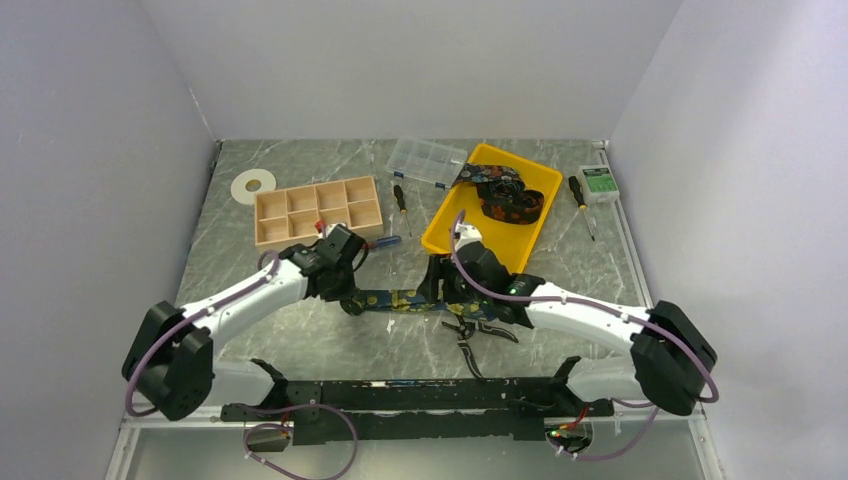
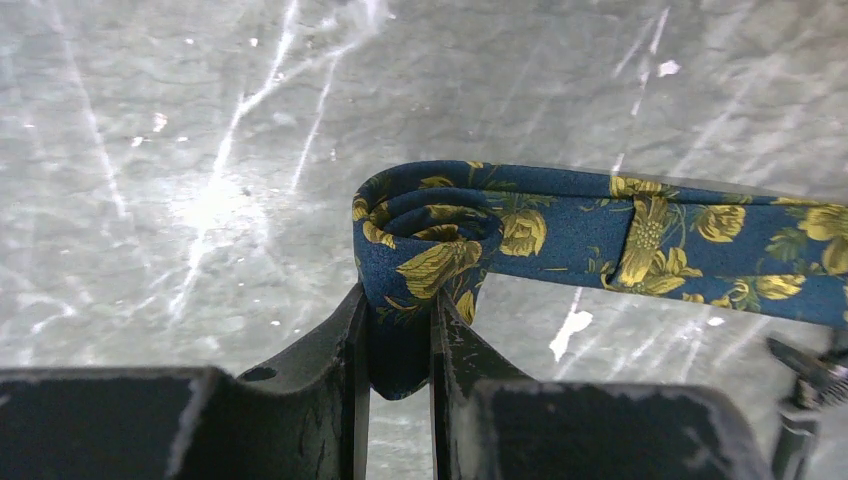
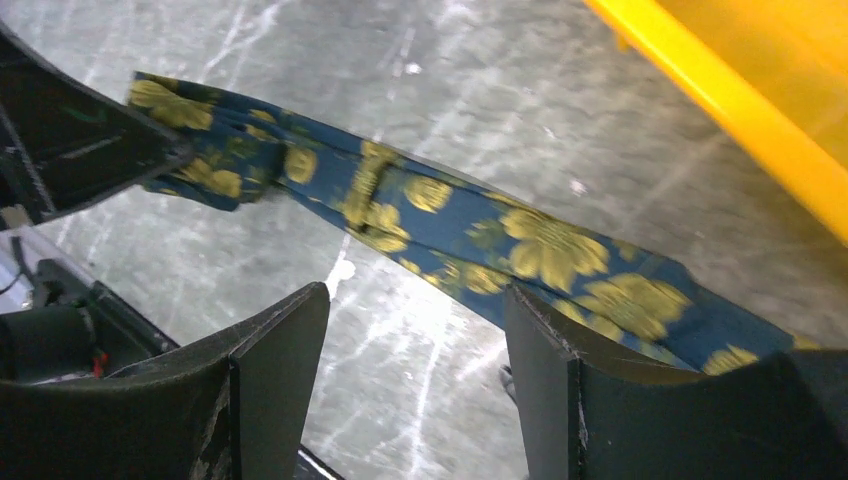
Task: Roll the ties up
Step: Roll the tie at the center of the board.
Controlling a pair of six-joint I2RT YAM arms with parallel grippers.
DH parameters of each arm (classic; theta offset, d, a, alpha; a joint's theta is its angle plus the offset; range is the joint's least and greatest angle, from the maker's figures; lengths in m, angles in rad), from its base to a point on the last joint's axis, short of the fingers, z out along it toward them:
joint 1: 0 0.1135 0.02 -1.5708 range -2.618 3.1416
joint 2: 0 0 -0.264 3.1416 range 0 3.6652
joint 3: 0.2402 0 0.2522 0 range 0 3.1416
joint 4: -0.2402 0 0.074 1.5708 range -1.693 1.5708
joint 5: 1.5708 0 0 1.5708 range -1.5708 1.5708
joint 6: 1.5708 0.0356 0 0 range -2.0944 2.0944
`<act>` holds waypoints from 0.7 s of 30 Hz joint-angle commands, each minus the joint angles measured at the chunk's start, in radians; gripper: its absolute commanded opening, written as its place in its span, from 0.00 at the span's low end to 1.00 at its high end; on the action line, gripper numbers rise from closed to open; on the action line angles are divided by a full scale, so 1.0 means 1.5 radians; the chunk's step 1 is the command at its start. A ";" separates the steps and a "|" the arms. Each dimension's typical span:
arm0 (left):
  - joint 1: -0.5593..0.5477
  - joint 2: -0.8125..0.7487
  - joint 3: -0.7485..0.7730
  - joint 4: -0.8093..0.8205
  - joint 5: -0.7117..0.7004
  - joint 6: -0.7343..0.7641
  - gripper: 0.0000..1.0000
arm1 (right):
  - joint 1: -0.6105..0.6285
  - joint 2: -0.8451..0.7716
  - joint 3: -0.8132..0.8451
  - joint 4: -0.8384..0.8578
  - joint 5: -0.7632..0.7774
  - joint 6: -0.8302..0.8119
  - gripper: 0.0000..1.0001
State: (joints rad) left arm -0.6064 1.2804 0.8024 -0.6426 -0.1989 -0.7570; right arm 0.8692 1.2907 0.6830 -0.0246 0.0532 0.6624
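Left wrist: left tool (image 2: 400, 312) clamped on partial coil of navy yellow-floral fabric tie (image 2: 600, 225); right tool (image 3: 415, 295) spread apart (strip unrestrained). Risk: coil unwinds if pinch slips.

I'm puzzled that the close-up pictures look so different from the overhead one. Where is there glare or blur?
Left wrist view: the tie is sharp, but a bright patch of glare sits on the table. Right wrist view: the tie looks slightly soft and the yellow tray is blurred. Top view: the light is even, with no strong glare.
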 commanded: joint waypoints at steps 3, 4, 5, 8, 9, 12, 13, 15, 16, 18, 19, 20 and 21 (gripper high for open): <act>-0.079 0.101 0.117 -0.186 -0.216 -0.094 0.03 | -0.018 -0.082 -0.068 -0.035 0.045 -0.018 0.69; -0.094 0.127 0.136 -0.206 -0.240 -0.111 0.03 | -0.020 -0.095 -0.079 -0.036 0.046 -0.016 0.69; -0.108 0.153 0.155 -0.229 -0.267 -0.129 0.03 | -0.022 -0.108 -0.089 -0.036 0.047 -0.014 0.69; -0.145 0.238 0.216 -0.292 -0.314 -0.176 0.03 | -0.027 -0.147 -0.115 -0.045 0.050 -0.009 0.69; -0.157 0.264 0.237 -0.310 -0.328 -0.191 0.03 | -0.028 -0.159 -0.121 -0.050 0.052 -0.009 0.69; -0.182 0.346 0.292 -0.362 -0.358 -0.227 0.03 | -0.030 -0.192 -0.135 -0.068 0.059 -0.008 0.70; -0.187 0.365 0.307 -0.370 -0.363 -0.232 0.03 | -0.031 -0.204 -0.137 -0.073 0.060 -0.008 0.70; -0.196 0.394 0.327 -0.369 -0.364 -0.233 0.03 | -0.032 -0.221 -0.144 -0.082 0.065 -0.008 0.70; -0.202 0.406 0.335 -0.366 -0.362 -0.231 0.03 | -0.033 -0.228 -0.146 -0.087 0.067 -0.009 0.70; -0.213 0.421 0.349 -0.353 -0.354 -0.225 0.03 | -0.033 -0.241 -0.151 -0.093 0.069 -0.009 0.70; -0.217 0.429 0.356 -0.347 -0.350 -0.221 0.03 | -0.034 -0.246 -0.154 -0.095 0.069 -0.009 0.70; -0.223 0.435 0.364 -0.342 -0.344 -0.217 0.03 | -0.034 -0.251 -0.158 -0.096 0.070 -0.009 0.70; -0.228 0.441 0.369 -0.335 -0.339 -0.210 0.03 | -0.035 -0.255 -0.161 -0.097 0.071 -0.009 0.70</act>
State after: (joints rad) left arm -0.9207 1.9072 1.3033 -1.1866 -0.7033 -1.0420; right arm 0.8227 0.9401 0.4637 -0.1562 0.1310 0.6540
